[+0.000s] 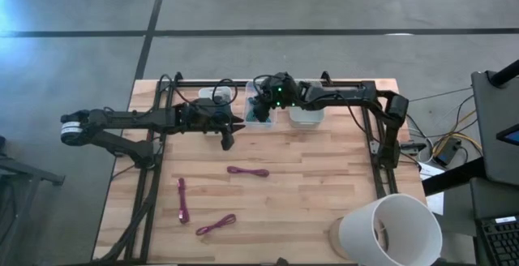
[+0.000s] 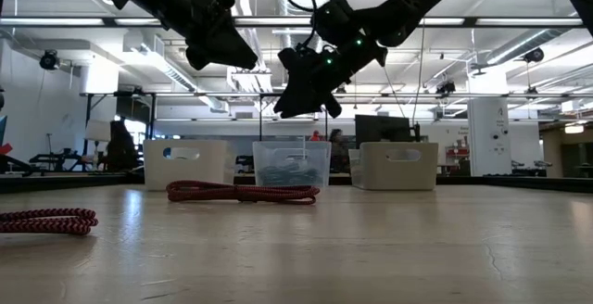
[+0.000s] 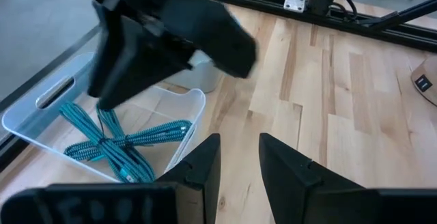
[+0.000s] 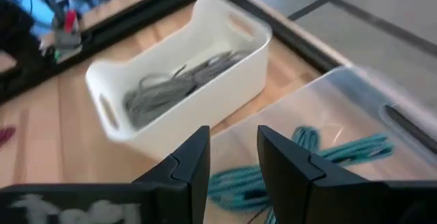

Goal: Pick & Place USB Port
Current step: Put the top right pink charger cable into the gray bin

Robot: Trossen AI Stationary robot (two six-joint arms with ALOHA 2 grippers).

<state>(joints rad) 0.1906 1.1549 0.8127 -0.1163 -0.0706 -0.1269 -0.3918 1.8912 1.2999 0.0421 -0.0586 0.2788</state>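
Three maroon cables lie flat on the table: one in the middle (image 1: 247,171) (image 2: 243,192), two near the left near corner (image 1: 182,199) (image 1: 215,224). A clear bin (image 1: 261,113) (image 3: 194,104) at the far edge holds teal cables (image 3: 116,145) (image 4: 307,156). My right gripper (image 1: 261,108) (image 4: 234,159) hovers above this bin, open and empty. My left gripper (image 1: 227,142) (image 3: 239,159) hangs over bare table just near-left of the bin, open by a narrow gap and empty.
A white bin (image 1: 215,97) (image 4: 177,80) with grey cables stands left of the clear one, and another white bin (image 1: 306,116) right of it. A white cup-shaped object (image 1: 389,229) lies at the near right corner. The arm frames (image 1: 377,148) run along both table sides.
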